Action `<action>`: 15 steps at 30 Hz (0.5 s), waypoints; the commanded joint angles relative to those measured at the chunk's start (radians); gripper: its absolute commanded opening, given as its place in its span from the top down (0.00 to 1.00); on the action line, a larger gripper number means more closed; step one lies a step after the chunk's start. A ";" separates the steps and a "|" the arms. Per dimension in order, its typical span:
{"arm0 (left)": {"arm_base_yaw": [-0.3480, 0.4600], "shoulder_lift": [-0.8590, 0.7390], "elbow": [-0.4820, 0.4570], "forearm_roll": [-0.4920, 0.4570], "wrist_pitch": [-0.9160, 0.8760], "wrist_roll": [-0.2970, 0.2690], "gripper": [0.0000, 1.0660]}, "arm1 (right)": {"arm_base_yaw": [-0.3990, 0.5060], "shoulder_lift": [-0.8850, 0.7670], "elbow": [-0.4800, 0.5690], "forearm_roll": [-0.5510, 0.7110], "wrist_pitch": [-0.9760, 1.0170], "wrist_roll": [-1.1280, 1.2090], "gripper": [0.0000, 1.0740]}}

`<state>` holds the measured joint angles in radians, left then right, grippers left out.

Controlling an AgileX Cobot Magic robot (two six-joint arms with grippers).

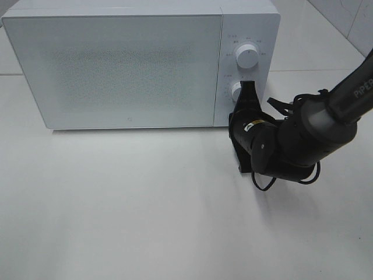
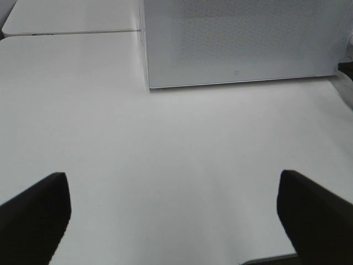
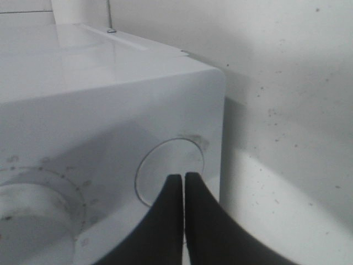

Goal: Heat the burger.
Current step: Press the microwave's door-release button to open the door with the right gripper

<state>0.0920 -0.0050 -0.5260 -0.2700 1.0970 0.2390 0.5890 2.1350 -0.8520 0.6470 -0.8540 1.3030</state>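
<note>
The burger is out of view. A white microwave point(image 1: 116, 70) stands at the back of the table with its frosted door closed. My right gripper point(image 1: 249, 85) is shut, its tips resting against the lower knob point(image 1: 236, 90) on the control panel. In the right wrist view the shut fingertips point(image 3: 183, 178) touch that round knob point(image 3: 165, 165). The left gripper point(image 2: 174, 218) hangs open over bare white table, with the microwave point(image 2: 242, 44) ahead of it. Nothing sits between its fingers point(image 2: 33, 215).
An upper knob point(image 1: 247, 56) with printed markings sits above the lower one on the panel. The white table point(image 1: 145, 204) spreads in front of the microwave. A tiled wall rises at the back right.
</note>
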 commanded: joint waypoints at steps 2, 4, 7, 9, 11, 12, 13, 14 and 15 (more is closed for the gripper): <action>0.002 -0.019 0.002 -0.002 -0.011 -0.006 0.12 | -0.005 0.011 -0.017 0.015 -0.011 -0.026 1.00; 0.002 -0.019 0.002 -0.002 -0.011 -0.006 0.12 | -0.005 0.017 -0.029 0.014 -0.023 -0.028 1.00; 0.002 -0.019 0.002 -0.002 -0.011 -0.006 0.12 | -0.005 0.019 -0.038 0.015 -0.035 -0.039 1.00; 0.002 -0.019 0.002 -0.002 -0.011 -0.006 0.12 | -0.005 0.019 -0.038 0.015 -0.042 -0.042 1.00; 0.002 -0.019 0.002 -0.002 -0.011 -0.006 0.12 | -0.005 0.019 -0.038 0.020 -0.055 -0.056 1.00; 0.002 -0.019 0.002 -0.002 -0.011 -0.006 0.12 | -0.009 0.019 -0.038 0.024 -0.058 -0.061 1.00; 0.002 -0.019 0.002 -0.002 -0.011 -0.006 0.12 | -0.021 0.019 -0.038 0.025 -0.060 -0.067 1.00; 0.002 -0.019 0.002 -0.002 -0.011 -0.006 0.12 | -0.021 0.019 -0.038 0.025 -0.060 -0.067 1.00; 0.002 -0.019 0.002 -0.002 -0.011 -0.006 0.12 | -0.028 0.019 -0.038 0.024 -0.076 -0.067 1.00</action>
<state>0.0920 -0.0050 -0.5260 -0.2700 1.0970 0.2390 0.5740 2.1540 -0.8750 0.6760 -0.8870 1.2550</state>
